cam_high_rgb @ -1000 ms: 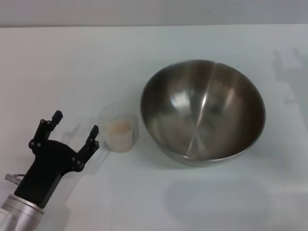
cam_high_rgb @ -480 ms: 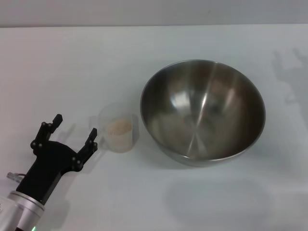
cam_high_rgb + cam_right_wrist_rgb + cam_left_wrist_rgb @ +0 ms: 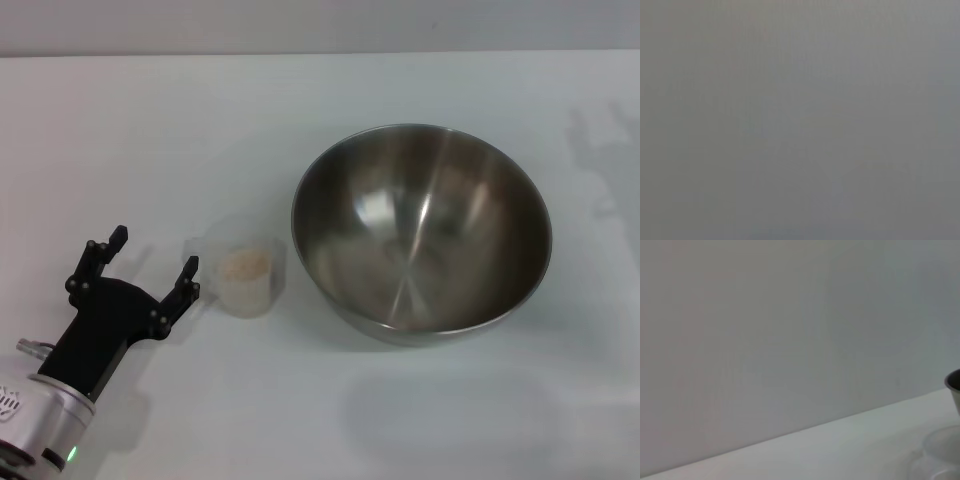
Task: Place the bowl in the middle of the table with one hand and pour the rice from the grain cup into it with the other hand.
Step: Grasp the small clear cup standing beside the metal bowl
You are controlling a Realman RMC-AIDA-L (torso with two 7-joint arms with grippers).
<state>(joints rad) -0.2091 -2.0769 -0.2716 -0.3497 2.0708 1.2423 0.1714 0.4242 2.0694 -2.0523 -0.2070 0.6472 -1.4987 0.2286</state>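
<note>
A large steel bowl (image 3: 420,230) sits on the white table (image 3: 200,130), right of centre, and looks empty. A small clear grain cup (image 3: 245,265) stands upright just left of it, holding rice (image 3: 245,263). My left gripper (image 3: 155,262) is open at the front left, a short way left of the cup and apart from it. In the left wrist view the bowl's edge (image 3: 954,385) and the cup's rim (image 3: 942,445) show at one side. My right gripper is out of view; its wrist view shows only plain grey.
A grey wall (image 3: 320,25) rises behind the table's far edge. Faint shadows fall on the table at the far right (image 3: 600,160).
My left gripper has shifted slightly toward the back, still left of the cup, and stays open. The cup and the bowl have not moved.
</note>
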